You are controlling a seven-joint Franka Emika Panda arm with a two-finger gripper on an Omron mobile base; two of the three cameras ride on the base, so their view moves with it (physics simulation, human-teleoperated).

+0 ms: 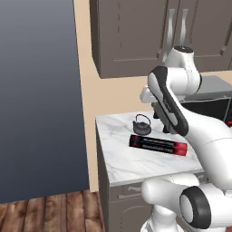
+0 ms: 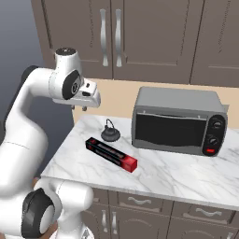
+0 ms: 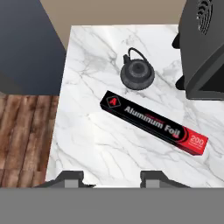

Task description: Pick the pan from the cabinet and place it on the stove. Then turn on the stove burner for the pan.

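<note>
Hovering above a white marble-patterned countertop (image 3: 100,144), the white arm's two-finger gripper (image 3: 113,177) points straight down, its two dark fingertips (image 3: 70,177) standing partly apart with only bare marble between them; nothing is held. The tall dark grey-brown wooden wall cabinet (image 2: 140,37) with long curved silver handles (image 2: 103,37) hangs above the counter, both doors closed. On the counter, a small black teapot with a loop handle (image 3: 137,73) sits just beside a long black-and-red box labelled aluminium foil (image 3: 153,122), which lies diagonally across the marble. A grey toaster oven with a dark glass door (image 2: 177,121) stands near the teapot, at its right in the right base view. A dark grey wall panel (image 1: 41,90) and wooden plank flooring (image 1: 45,213) border the counter's left end in the left base view.
</note>
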